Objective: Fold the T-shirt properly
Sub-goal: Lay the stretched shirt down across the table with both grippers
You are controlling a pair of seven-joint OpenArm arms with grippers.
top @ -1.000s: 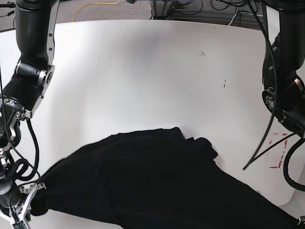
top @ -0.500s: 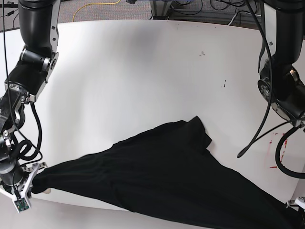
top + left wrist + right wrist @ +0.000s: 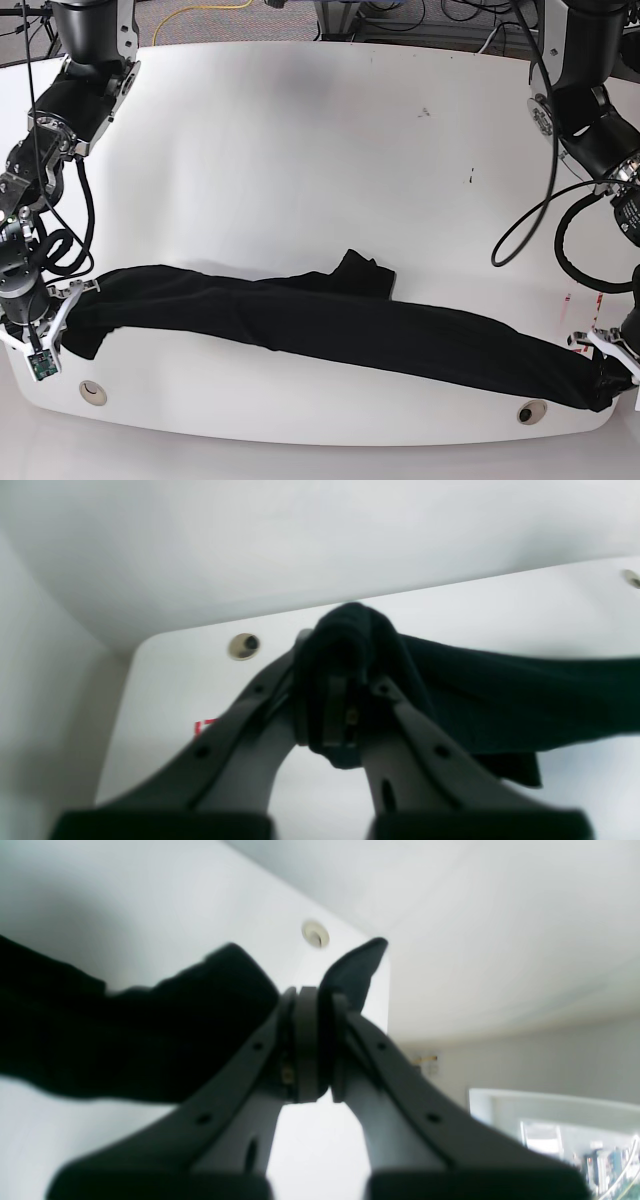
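The black T-shirt [image 3: 330,320] is stretched into a long narrow band above the near part of the white table [image 3: 300,150], with a small fold sticking up near its middle. My right gripper [image 3: 78,305] at the base view's left is shut on one end of the T-shirt [image 3: 150,1035]. My left gripper [image 3: 608,372] at the base view's right is shut on the other end [image 3: 450,695]. Both ends are held well above the table near its front corners.
Two round holes [image 3: 92,392] [image 3: 530,411] sit in the table near the front edge. Red tape marks [image 3: 590,300] lie at the right side. Black cables [image 3: 540,215] hang by the left arm. Cables and floor lie beyond the far edge.
Both grippers have moved down and apart with the T-shirt ends. The cloth went from a wide spread heap hanging over the front edge to a taut narrow band held above the table.
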